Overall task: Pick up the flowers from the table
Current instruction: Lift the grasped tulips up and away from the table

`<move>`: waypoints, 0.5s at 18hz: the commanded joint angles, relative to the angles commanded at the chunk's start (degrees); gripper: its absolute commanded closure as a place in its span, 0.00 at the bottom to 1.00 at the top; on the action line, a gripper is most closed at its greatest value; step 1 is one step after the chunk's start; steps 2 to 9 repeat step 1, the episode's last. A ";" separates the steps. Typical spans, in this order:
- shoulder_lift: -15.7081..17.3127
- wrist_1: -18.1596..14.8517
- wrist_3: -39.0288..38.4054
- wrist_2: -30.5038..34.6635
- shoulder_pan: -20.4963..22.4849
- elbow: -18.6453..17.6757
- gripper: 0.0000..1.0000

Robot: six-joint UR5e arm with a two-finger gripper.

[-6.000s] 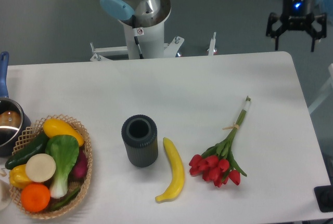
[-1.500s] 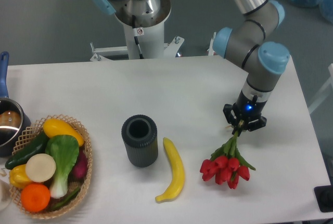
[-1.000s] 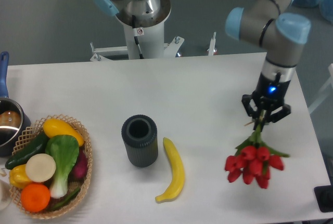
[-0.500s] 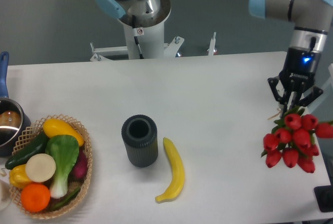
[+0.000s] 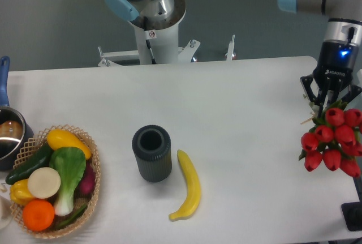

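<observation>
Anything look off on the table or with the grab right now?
Nothing spilled or damaged. The one odd sight: the flowers are held blooms toward the camera in the gripper at the table's right edge, partly beyond it. The banana, dark cup and basket sit undisturbed.

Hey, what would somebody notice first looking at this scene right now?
Probably the flowers, a red bunch held in the end effector at the table's right edge. Next, the wicker basket piled with colourful produce at the front left, then the yellow banana beside a dark cylinder in the middle.
</observation>
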 joint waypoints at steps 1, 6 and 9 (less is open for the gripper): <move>0.00 0.09 -0.09 -0.18 0.09 0.00 0.88; 0.00 0.09 -0.09 -0.18 0.09 0.00 0.88; 0.00 0.09 -0.09 -0.18 0.09 0.00 0.88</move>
